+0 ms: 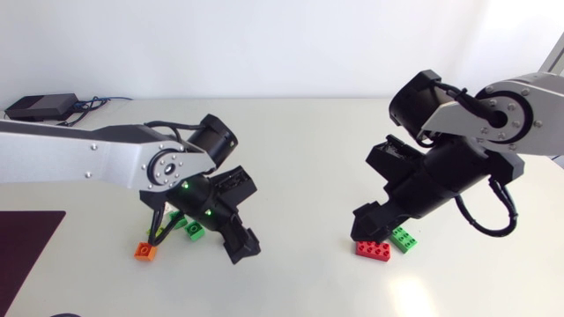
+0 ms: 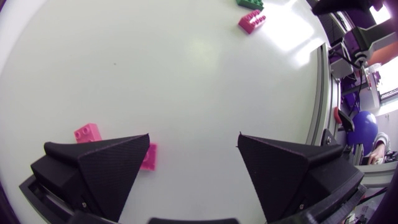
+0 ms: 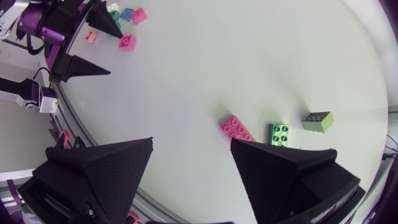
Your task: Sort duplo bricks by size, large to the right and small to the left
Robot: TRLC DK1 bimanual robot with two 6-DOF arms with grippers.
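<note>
Two large bricks lie on the right of the white table: a red one and a green one. My right gripper hangs just above them, open and empty. In the right wrist view the red brick and a green brick lie ahead of the right-hand finger, with another green brick beyond. Small bricks lie on the left: an orange one and two green ones. My left gripper is beside them, open and empty. Two small pinkish bricks lie by its left finger.
A dark mat covers the table's near left corner. A black box with cables sits at the far left edge. In the right wrist view, several more small bricks cluster by my left gripper's fingers.
</note>
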